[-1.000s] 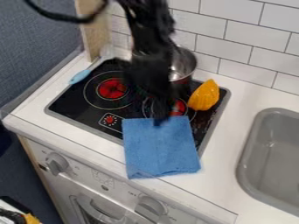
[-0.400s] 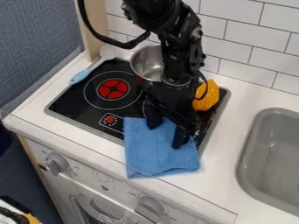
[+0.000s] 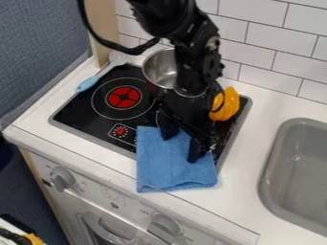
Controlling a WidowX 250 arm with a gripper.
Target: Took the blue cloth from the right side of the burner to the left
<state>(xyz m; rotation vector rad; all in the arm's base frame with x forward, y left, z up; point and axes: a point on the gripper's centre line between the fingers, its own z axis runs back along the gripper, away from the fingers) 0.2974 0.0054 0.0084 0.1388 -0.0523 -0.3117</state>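
The black gripper (image 3: 181, 147) hangs over the front right part of the stove, low on the upper right part of the blue cloth (image 3: 169, 170). Its two fingers stand apart, with cloth visible between them, and their tips appear to touch it. The cloth lies across the stove's front edge and onto the white counter, in front of the right burner. That burner is hidden behind the gripper. The left burner (image 3: 123, 97) shows red on the black stove (image 3: 83, 111).
A metal pot (image 3: 158, 69) stands at the back of the stove, beside the arm. An orange-yellow vegetable-like toy (image 3: 225, 104) lies close to the gripper's right. A blue spoon (image 3: 87, 83) rests at the left edge, and a grey sink (image 3: 297, 167) lies at the right.
The gripper came down onto the cloth from farther back, its fingers now visibly apart. Since the last earlier frame, the cloth has shifted slightly toward the back.
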